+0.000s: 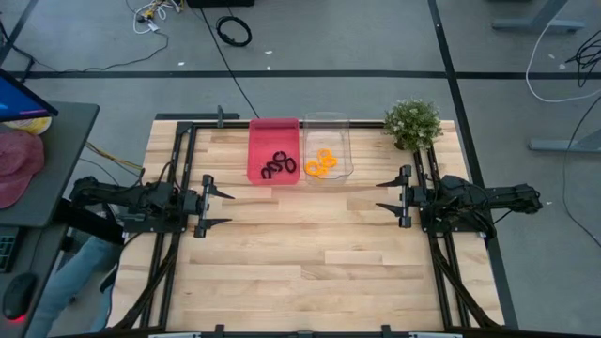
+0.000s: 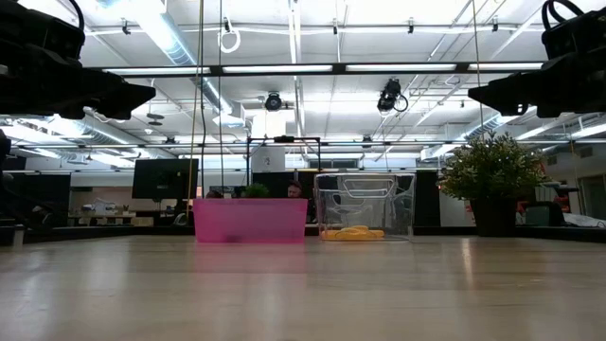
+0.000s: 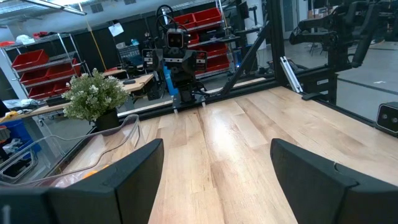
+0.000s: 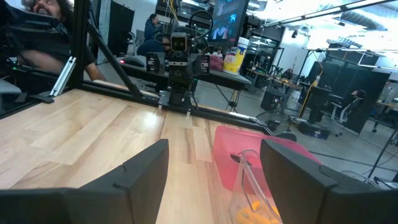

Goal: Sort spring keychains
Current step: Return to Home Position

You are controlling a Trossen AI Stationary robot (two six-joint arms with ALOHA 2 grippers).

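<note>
Several black spring keychains (image 1: 279,166) lie in the pink bin (image 1: 258,150) at the table's far edge. Several orange spring keychains (image 1: 320,163) lie in the clear bin (image 1: 343,141) beside it; they also show in the low view (image 2: 352,233). My left gripper (image 1: 218,207) is open and empty at the table's left side, held above the table. My right gripper (image 1: 389,194) is open and empty at the right side, also held above the table. The two grippers face each other across the table.
A small potted plant (image 1: 412,123) stands at the table's far right corner, next to the clear bin. The black arm frames (image 1: 178,178) run along the left and right sides. The wooden tabletop (image 1: 310,253) spreads between the arms.
</note>
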